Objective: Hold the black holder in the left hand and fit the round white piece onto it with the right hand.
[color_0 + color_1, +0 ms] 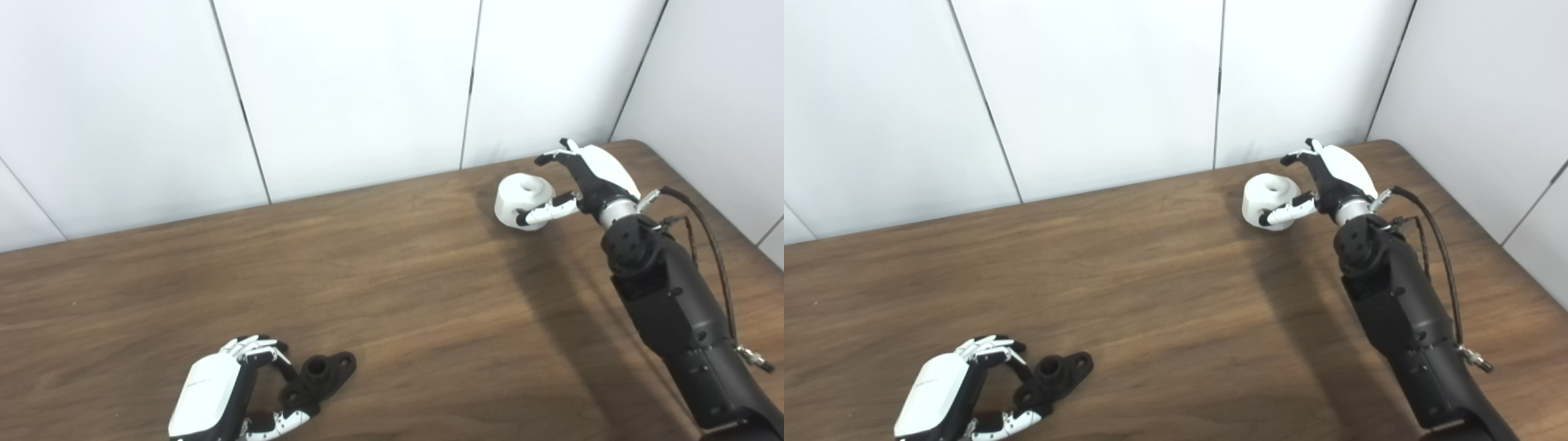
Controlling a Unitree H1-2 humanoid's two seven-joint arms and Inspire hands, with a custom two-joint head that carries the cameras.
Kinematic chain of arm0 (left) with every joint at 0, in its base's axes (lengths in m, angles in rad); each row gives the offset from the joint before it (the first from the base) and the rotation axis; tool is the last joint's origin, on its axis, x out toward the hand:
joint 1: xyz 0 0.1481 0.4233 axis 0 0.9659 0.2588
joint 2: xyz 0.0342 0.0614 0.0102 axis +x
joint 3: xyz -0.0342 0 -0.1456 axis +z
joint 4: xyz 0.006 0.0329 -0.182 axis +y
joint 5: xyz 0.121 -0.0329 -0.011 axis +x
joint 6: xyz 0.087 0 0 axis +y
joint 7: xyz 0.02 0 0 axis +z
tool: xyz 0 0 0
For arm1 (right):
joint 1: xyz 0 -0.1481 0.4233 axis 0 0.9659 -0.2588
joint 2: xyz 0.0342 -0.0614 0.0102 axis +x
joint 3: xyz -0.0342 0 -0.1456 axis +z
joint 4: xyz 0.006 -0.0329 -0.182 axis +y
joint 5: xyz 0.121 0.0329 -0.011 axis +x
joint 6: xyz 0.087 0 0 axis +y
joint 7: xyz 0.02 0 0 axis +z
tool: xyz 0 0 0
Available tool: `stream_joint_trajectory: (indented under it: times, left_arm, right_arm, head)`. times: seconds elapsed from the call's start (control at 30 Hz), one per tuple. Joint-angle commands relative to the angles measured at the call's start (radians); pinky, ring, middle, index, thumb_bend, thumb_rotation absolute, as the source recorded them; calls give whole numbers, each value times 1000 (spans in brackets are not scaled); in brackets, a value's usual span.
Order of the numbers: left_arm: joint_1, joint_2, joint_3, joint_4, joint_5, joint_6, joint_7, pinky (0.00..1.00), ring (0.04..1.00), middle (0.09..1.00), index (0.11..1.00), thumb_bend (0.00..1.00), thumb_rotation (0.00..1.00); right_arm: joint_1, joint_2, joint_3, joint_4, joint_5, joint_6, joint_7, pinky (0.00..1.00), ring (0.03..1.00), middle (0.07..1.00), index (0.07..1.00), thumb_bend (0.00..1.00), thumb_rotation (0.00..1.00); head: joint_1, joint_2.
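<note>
On my left hand point(211, 392) the fingers point(254, 349) curl down from above and the thumb reaches in from below, bracketing the near end of the black holder point(318, 376). They are apart around that end, and I cannot tell from these views whether they actually press on it or only sit just beside it. The black holder lies flat on the surface point(392, 294), a short raised socket in its middle with a mounting ear to each side; the far ear with its hole points away from the palm, toward the right.

On my right hand point(585, 177) the fingers point(554, 156) are spread, arching over the back of the round white piece point(522, 201), while the thumb lies along its near side and seems to touch it. The round white piece stands on the surface near the far right corner, its central hole facing up. I cannot say that the hand has any firm hold of it; the fingertips above look clear of it.

The two parts are well apart, the holder near the front left edge and the white piece at the far right. The black right forearm point(674, 306) runs in from the lower right, with a cable point(713, 245) looping beside the wrist. White wall panels point(343, 86) rise behind the surface.
</note>
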Motion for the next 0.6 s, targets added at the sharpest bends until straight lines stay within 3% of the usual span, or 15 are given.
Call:
stream_joint_trajectory:
  times: [0.0,0.57]
  left_arm:
    - [13,7,2,-20,10,7,-18,891,828,741,486,519,42]
    - [10,-1,2,-5,12,5,-13,894,830,743,486,519,42]
  right_arm:
    - [-67,-40,-2,2,-29,0,5,1000,1000,1000,809,985,265]
    - [-96,-59,13,74,-64,-2,37,1000,1000,987,799,964,327]
  head:
    - [0,1]
    - [-3,-7]
